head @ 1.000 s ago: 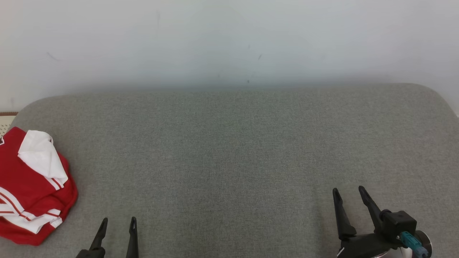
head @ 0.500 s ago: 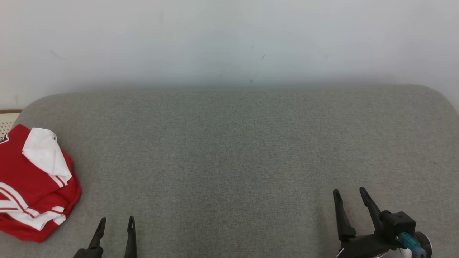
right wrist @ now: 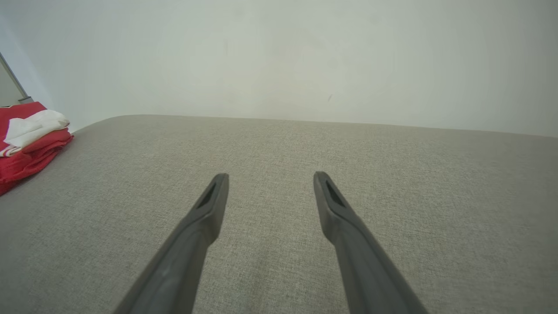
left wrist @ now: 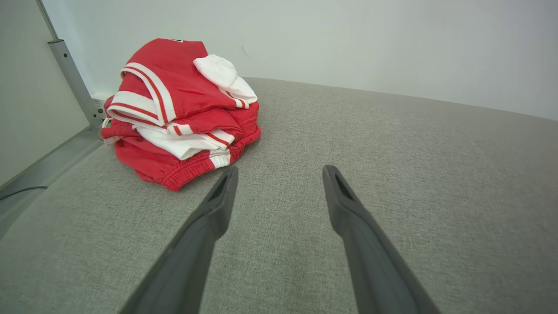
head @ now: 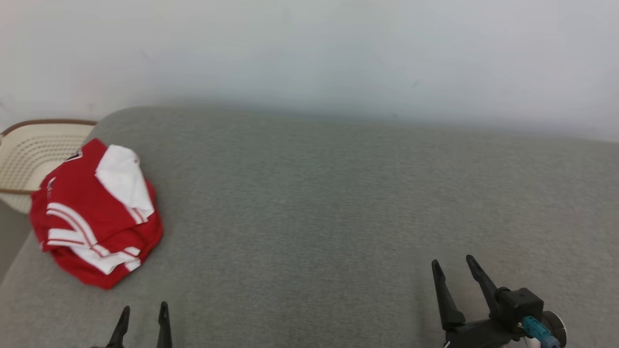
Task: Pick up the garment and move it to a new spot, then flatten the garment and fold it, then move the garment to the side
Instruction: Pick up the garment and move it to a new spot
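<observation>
Two hands, both spread wide, empty: left hand point(head: 145, 307) low over grey padded surface point(head: 338, 203), right hand point(head: 452, 261) well apart from garment point(head: 92, 217). Garment red-and-white, bunched in layered heap at surface's left edge, ahead-left of left hand. Likely risks: pinch takes only top layer, heap unravels and drags. Loose fabric could slip off edge toward pale basket point(head: 29, 150) beyond.
</observation>
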